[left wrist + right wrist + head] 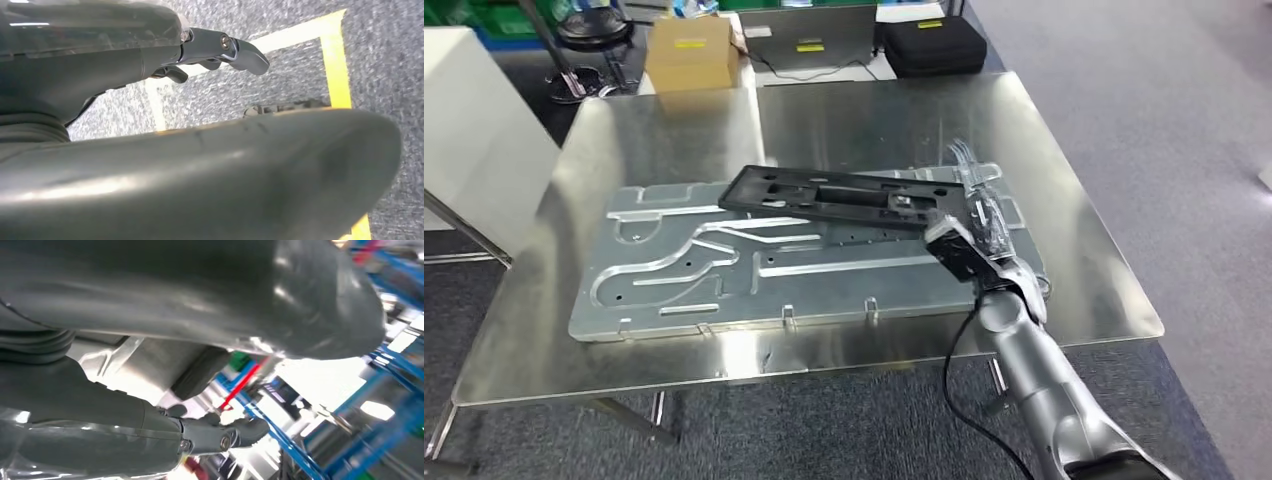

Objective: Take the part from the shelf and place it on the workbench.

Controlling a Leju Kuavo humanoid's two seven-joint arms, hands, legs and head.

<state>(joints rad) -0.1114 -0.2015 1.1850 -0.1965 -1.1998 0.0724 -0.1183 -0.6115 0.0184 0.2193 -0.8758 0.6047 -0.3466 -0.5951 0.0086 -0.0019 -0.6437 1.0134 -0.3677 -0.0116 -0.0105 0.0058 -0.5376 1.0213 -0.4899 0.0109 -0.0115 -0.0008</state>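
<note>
We are looking down at a shiny metal workbench (1074, 250). A big silver plate (724, 270) with grooves cut into it is lying flat across the middle of the bench. A long black part (834, 195) is sitting on top of that plate, along the plate's far edge. One end of the part is pointing toward the left side of the bench, and the other end is reaching toward the right side.

Our right hand (979, 225) is coming in from the near right corner of the bench on its silver arm (1044, 380). The hand is sitting at the right end of the black part and is touching it. The fingers are open and are not grasping the part. In the right wrist view the thumb (227, 435) and the dark fingers are sticking out, and a piece of the silver plate is showing behind them.

Our left hand (220, 50) is hanging over a grey carpet floor (390, 60) with yellow tape lines (335, 65) on it. Its fingers are sticking out and are holding nothing.

Past the far edge of the bench a brown cardboard box (689, 50), a laptop (809, 40) and a black case (934, 45) are sitting
</note>
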